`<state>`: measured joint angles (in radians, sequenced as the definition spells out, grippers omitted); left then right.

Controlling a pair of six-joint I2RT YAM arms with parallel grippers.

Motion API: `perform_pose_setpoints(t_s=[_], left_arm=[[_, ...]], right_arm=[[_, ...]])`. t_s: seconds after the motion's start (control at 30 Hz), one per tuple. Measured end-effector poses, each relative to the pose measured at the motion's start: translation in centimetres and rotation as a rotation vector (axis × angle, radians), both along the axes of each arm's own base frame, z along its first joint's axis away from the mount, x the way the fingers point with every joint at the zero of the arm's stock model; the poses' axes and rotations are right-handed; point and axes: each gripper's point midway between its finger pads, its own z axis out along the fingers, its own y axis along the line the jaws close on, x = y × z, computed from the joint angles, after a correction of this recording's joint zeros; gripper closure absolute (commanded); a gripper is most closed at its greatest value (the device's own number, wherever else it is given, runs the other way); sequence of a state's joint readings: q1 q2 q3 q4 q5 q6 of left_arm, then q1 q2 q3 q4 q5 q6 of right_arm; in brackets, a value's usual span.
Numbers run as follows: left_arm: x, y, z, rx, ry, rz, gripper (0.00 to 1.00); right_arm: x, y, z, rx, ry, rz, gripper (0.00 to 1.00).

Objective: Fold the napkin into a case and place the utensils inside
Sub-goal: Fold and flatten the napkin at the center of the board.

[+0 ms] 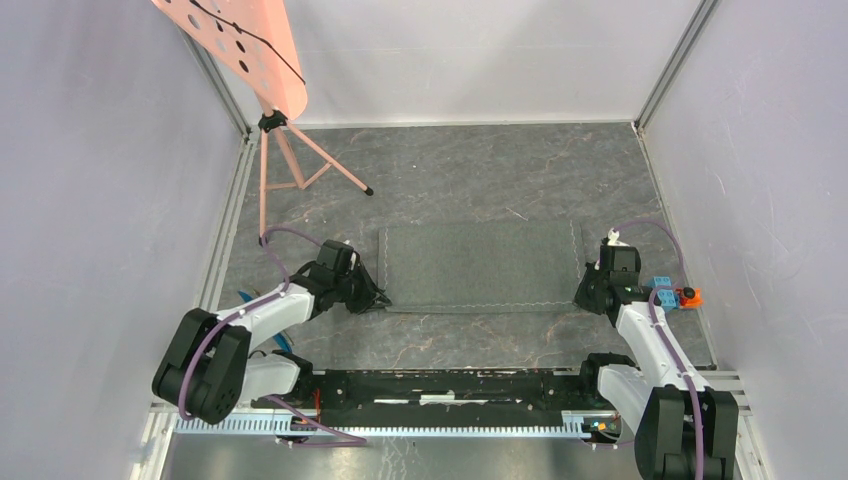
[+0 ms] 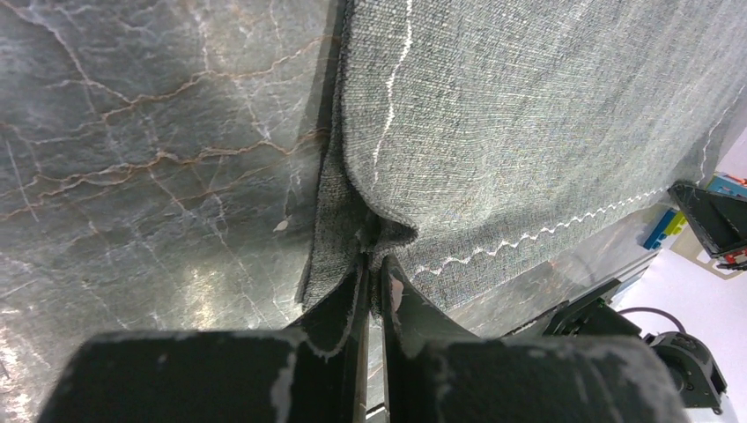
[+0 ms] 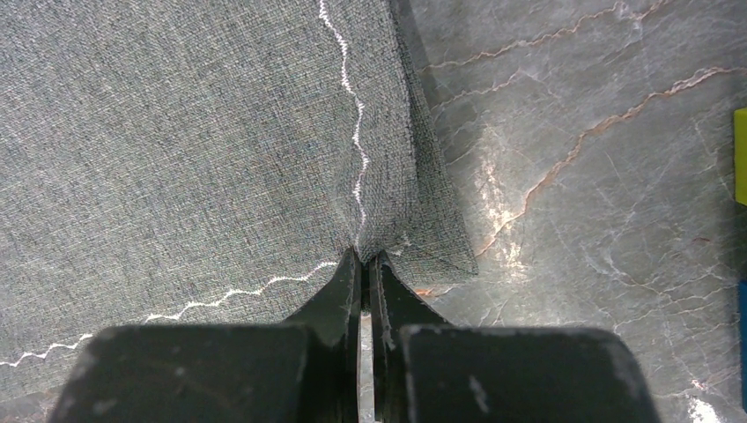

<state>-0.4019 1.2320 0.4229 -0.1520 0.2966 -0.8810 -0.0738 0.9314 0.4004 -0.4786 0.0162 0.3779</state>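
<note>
The dark grey napkin (image 1: 480,265) lies folded as a wide flat rectangle on the slate floor, its white zigzag hem along the near edge. My left gripper (image 1: 381,298) is shut on the napkin's near left corner (image 2: 379,233), pinching two layers. At the near right corner (image 3: 388,238) my right gripper (image 1: 583,293) is shut on the cloth. Both corners are bunched between the fingertips. Blue blocks (image 1: 660,290) lie just right of the right arm's wrist, and a yellow sliver (image 3: 741,157) shows at the right wrist view's edge.
A blue block with an orange part (image 1: 678,296) sits at the right. A pink perforated stand on a tripod (image 1: 285,150) occupies the back left corner. White walls with metal rails (image 1: 225,230) enclose the floor. More blue pieces (image 1: 282,340) peek from under the left arm.
</note>
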Motion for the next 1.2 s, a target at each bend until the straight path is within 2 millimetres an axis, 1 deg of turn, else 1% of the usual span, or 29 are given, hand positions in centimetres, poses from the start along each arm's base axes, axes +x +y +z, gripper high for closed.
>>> perform_pose_setpoints(t_s=[0.07, 0.13, 0.2, 0.23, 0.27, 0.3, 0.33, 0.37, 0.43, 0.47, 0.5, 0.6, 0.7, 0.8, 0.9, 0.97, 1.03, 1.1, 1.2], left_arm=[[-0.2, 0.1, -0.2, 0.003, 0.005, 0.000, 0.84], [-0.1, 0.1, -0.2, 0.007, 0.004, 0.003, 0.79], [-0.1, 0.2, -0.3, 0.011, 0.004, 0.006, 0.67], [-0.1, 0.3, -0.3, 0.012, 0.005, 0.006, 0.60], [-0.1, 0.3, -0.3, 0.012, 0.005, 0.007, 0.54], [-0.1, 0.2, -0.1, 0.008, 0.002, 0.006, 0.49], [0.0, 0.1, 0.1, 0.005, -0.006, 0.004, 0.46], [0.0, 0.2, 0.4, 0.005, -0.011, 0.007, 0.43], [-0.2, 0.7, 0.9, 0.024, -0.022, 0.021, 0.37], [-0.4, 1.1, 1.2, 0.038, -0.028, 0.032, 0.36], [-0.5, 1.4, 1.6, 0.044, -0.037, 0.038, 0.34], [-0.7, 1.8, 3.3, 0.041, -0.080, 0.050, 0.33], [-0.4, 1.3, 4.9, 0.011, -0.123, 0.040, 0.30], [-0.7, -0.2, 5.3, -0.032, -0.128, -0.016, 0.27], [-1.0, -2.4, 4.5, -0.078, -0.086, -0.098, 0.26], [-1.0, -3.2, 3.4, -0.083, -0.050, -0.120, 0.25], [-0.9, -3.4, 2.6, -0.075, -0.030, -0.122, 0.25], [-0.5, -3.1, 1.8, -0.048, -0.026, -0.105, 0.24], [0.0, -2.5, 1.5, -0.016, -0.038, -0.074, 0.24]], right_arm=[[0.0, 0.1, 0.0, 0.004, -0.002, 0.003, 0.93], [0.1, 0.2, 0.0, 0.008, -0.003, 0.006, 0.90], [0.2, 0.2, 0.0, 0.010, -0.007, 0.008, 0.85], [0.2, 0.2, 0.0, 0.011, -0.007, 0.008, 0.81], [0.2, 0.2, 0.0, 0.011, -0.007, 0.009, 0.74], [0.2, 0.2, 0.0, 0.012, -0.007, 0.008, 0.61], [0.1, 0.3, 0.1, 0.011, -0.005, 0.011, 0.52], [0.1, 0.3, 0.2, 0.012, -0.005, 0.011, 0.45], [0.2, 0.2, 1.0, 0.006, -0.012, 0.017, 0.36], [0.4, 0.1, 1.6, 0.001, -0.026, 0.020, 0.35], [0.7, 0.1, 2.4, -0.001, -0.044, 0.023, 0.33], [1.8, 0.2, 4.8, -0.005, -0.114, 0.045, 0.21], [2.4, 1.1, 6.2, 0.020, -0.165, 0.105, 0.18], [2.4, 2.3, 5.8, 0.068, -0.148, 0.170, 0.18], [2.5, 3.3, 4.3, 0.116, -0.085, 0.214, 0.19], [2.5, 3.4, 3.4, 0.125, -0.057, 0.221, 0.20], [2.4, 3.4, 2.6, 0.126, -0.049, 0.219, 0.20], [2.0, 3.4, 1.8, 0.127, -0.038, 0.211, 0.20], [1.3, 3.1, 0.5, 0.116, -0.019, 0.193, 0.21]])
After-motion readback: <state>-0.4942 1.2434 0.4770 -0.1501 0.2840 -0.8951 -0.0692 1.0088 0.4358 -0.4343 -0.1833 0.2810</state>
